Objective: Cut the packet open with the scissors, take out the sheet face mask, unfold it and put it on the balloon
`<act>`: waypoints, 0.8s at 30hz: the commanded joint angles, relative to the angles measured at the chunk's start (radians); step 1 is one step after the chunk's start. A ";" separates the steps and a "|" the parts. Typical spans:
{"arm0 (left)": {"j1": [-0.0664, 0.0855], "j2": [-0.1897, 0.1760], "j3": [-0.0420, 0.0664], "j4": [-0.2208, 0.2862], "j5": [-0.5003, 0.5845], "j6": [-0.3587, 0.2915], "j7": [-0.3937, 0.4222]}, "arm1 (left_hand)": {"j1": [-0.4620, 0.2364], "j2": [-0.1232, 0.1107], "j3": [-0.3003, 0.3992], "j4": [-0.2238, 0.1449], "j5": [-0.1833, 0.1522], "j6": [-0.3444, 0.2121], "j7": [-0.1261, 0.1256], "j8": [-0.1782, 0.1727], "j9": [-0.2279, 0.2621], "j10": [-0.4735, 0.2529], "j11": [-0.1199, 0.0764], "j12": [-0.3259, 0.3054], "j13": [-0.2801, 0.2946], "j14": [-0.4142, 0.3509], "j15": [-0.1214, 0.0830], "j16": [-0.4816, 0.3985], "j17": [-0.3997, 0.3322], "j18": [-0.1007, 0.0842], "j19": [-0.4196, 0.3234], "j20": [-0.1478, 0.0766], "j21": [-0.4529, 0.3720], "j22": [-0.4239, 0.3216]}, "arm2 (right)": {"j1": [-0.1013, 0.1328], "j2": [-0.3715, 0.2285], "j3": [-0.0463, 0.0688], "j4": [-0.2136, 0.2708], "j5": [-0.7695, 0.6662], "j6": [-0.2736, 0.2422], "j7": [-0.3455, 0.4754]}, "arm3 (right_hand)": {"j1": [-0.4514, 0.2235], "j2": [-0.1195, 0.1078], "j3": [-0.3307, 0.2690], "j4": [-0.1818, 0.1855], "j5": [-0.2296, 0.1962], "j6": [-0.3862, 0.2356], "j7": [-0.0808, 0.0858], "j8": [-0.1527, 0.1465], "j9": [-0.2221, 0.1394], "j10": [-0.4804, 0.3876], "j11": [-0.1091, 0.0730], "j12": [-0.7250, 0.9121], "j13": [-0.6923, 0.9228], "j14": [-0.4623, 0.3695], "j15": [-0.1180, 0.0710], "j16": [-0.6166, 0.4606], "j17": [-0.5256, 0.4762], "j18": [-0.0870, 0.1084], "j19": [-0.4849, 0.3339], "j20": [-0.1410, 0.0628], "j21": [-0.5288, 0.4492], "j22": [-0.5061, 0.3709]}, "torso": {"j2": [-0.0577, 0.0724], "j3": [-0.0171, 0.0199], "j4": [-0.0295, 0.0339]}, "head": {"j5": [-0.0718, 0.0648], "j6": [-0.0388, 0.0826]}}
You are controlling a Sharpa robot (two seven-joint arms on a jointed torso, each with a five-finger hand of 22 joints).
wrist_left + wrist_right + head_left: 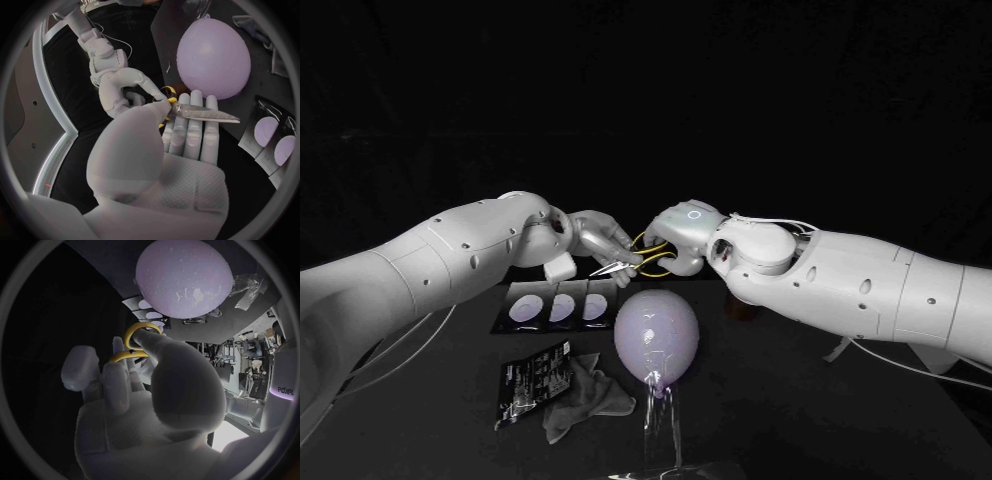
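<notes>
Scissors (629,260) with yellow handles hang above the table behind the balloon, held between both hands. My left hand (596,243) pinches the blades (206,114) near the pivot, thumb on top and fingers flat beneath. My right hand (687,238) has its thumb and a finger through the yellow loops (139,335). The pale lilac balloon (658,335) stands on a clear holder at the table's middle. The black packet (531,380) lies flat to the balloon's left, and a crumpled grey sheet (589,395) lies against it.
A dark tray (560,305) with three pale oval pads lies behind the packet, below my left hand. The balloon's clear stand (668,430) reaches toward the table's front edge. Cables trail from my right arm (877,290) to the table.
</notes>
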 commanded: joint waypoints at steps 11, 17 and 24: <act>-0.003 0.000 -0.003 0.001 -0.025 0.021 -0.039 | 0.020 0.027 0.025 -0.035 0.004 0.007 -0.002 0.008 0.031 0.035 -0.026 0.001 0.002 0.006 -0.002 0.005 0.003 0.005 0.008 0.000 0.006 0.002 | 0.006 -0.015 0.004 0.041 0.046 -0.003 0.040 | -0.001 0.000 -0.009 0.005 0.002 0.012 -0.013 0.006 -0.001 0.004 -0.012 0.002 0.002 0.057 -0.011 0.012 0.016 -0.008 0.015 -0.005 0.018 0.095 | 0.001 -0.0004 0.0004 | 0.000 -0.003; -0.003 0.000 -0.003 0.001 -0.025 0.020 -0.040 | 0.020 0.027 0.025 -0.035 0.004 0.007 -0.002 0.008 0.031 0.036 -0.027 0.001 0.002 0.007 -0.002 0.005 0.003 0.005 0.008 0.000 0.007 0.002 | 0.007 -0.018 0.004 0.046 0.067 0.006 0.054 | -0.016 -0.009 -0.022 0.014 -0.002 0.009 -0.016 0.002 -0.004 -0.004 -0.015 0.000 0.001 0.058 -0.013 0.015 0.019 -0.008 0.016 -0.009 0.018 0.096 | 0.000 -0.0004 0.0005 | 0.000 -0.003; -0.003 -0.002 -0.003 0.001 -0.025 0.016 -0.039 | 0.019 0.027 0.025 -0.036 0.004 0.008 -0.002 0.008 0.032 0.036 -0.027 0.001 0.003 0.007 -0.002 0.006 0.003 0.005 0.009 -0.001 0.008 0.003 | 0.008 -0.036 0.005 0.064 0.134 -0.072 0.094 | -0.031 -0.018 -0.040 0.023 -0.003 0.004 -0.015 -0.003 -0.008 -0.009 -0.015 0.000 0.001 0.057 -0.013 0.013 0.014 -0.007 0.013 -0.011 0.005 0.093 | 0.000 -0.0006 0.0004 | 0.000 -0.001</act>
